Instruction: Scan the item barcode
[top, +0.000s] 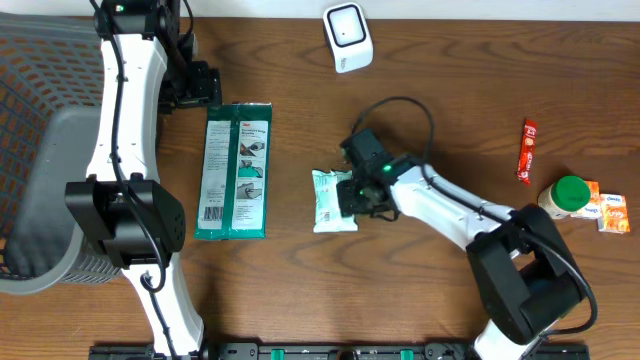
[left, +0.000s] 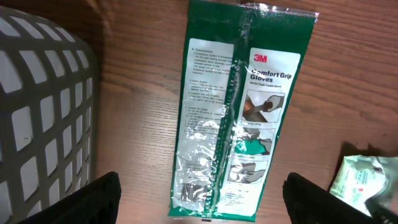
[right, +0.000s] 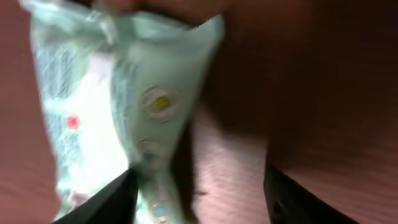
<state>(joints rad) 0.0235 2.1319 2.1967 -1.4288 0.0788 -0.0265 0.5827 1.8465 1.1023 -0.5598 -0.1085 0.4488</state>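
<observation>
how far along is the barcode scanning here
Done: nothing shows a finished scan; no item sits at the white scanner. In hand: the right gripper stands open at the pale green soft pack, which lies on the table; the left gripper, open, hovers over the 3M gloves pack. Left: probably lifting a pack and showing its barcode to the scanner.

On the counter (top: 300, 290), the basket (top: 30, 150) occupies the frame's left edge, the glove pack (top: 234, 170) lies left of centre, the wipes packet (top: 333, 200) at centre, the scanner (top: 348, 37) top centre, the bottle (top: 567, 195) far right.
</observation>
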